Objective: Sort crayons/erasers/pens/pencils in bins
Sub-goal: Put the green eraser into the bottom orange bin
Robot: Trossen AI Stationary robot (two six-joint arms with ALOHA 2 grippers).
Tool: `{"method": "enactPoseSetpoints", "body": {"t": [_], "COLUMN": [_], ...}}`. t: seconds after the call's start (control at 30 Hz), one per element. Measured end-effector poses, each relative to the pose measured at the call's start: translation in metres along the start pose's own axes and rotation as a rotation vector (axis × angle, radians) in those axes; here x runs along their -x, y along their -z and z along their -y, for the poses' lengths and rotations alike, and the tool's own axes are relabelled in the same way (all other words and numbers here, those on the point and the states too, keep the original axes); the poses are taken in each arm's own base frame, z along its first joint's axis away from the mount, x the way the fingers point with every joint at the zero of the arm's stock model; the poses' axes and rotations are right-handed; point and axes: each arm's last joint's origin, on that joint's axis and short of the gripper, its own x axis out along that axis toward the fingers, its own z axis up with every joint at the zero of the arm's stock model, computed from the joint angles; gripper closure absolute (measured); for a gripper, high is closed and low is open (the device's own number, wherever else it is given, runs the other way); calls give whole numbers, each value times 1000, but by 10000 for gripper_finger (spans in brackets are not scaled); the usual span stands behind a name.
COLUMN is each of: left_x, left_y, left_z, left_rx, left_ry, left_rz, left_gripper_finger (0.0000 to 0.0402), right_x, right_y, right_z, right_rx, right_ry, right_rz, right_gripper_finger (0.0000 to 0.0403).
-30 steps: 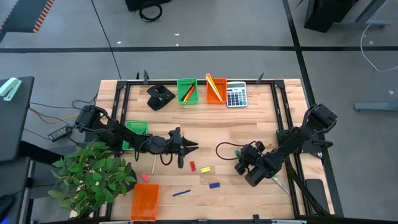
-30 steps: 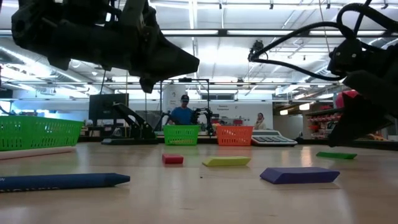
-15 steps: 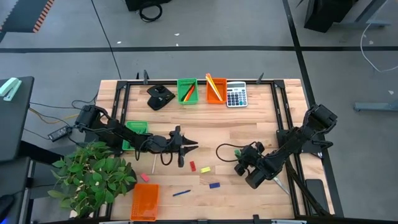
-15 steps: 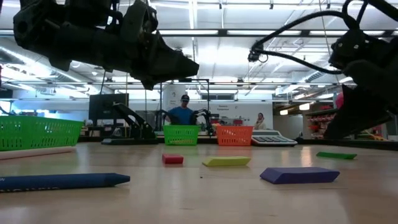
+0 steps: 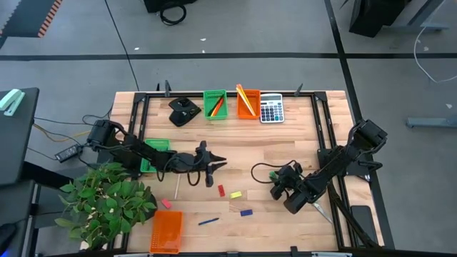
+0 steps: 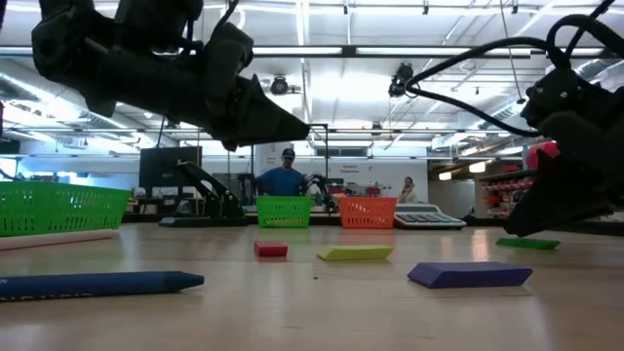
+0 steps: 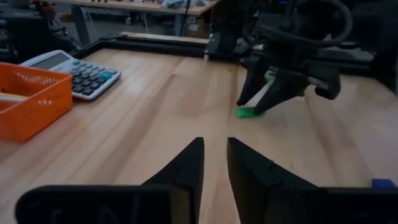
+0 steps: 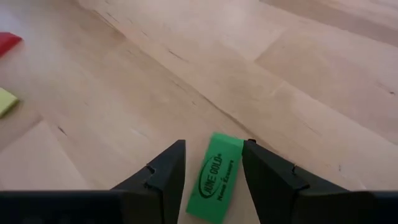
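Right gripper (image 8: 213, 163) is low over the table (image 5: 285, 143), on its right side, and its 2 fingers (image 8: 163, 169) stand open with a green eraser (image 8: 215, 175) between them. The eraser lies flat on the wood, and I cannot tell if the fingers touch it. It is not lifted.

Left gripper (image 7: 215, 163) hangs above the middle of the table, a little to the left, with a narrow gap between its fingers (image 7: 186, 168); it holds nothing.

Between the 2 arms, nearer the front edge, lie a red eraser (image 5: 221, 190), a yellow eraser (image 5: 235, 194) and a blue eraser (image 5: 246, 212), a little apart from each other. A blue pen (image 5: 208, 221) lies near the front edge, and a pink eraser (image 5: 166, 203) is to its left. A pale pencil (image 5: 176, 189) lies under the left arm.

At the far edge stand a green bin (image 5: 214, 104) and an orange bin (image 5: 248, 102) side by side, both with sticks inside, and a calculator (image 5: 270, 109) just right of them. Another green bin (image 5: 156, 151) stands at the left under the arm, and another orange bin (image 5: 166, 231) is at the front left corner.
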Motion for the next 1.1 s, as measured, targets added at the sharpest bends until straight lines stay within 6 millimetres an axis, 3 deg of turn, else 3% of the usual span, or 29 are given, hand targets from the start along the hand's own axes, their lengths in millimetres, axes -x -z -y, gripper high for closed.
{"method": "enactPoseSetpoints", "body": {"t": [0.37, 0.5, 0.8, 1.1], "left_x": [-2, -2, -2, -2], "left_y": [1, 1, 1, 1], "left_z": [-5, -5, -6, -6], "left_rx": [-2, -3, -3, -6], "left_ry": [-19, -20, -28, -28], "left_rz": [-12, -12, -11, -15], "left_gripper_finger": [331, 329, 339, 335], "right_x": [-19, -17, -10, 5], "right_y": [21, 22, 25, 9], "right_z": [-1, -1, -2, -25], "right_rx": [42, 63, 89, 173], "right_ry": [14, 3, -23, -110], "right_rz": [75, 87, 82, 65], "right_gripper_finger": [238, 253, 331, 343]}}
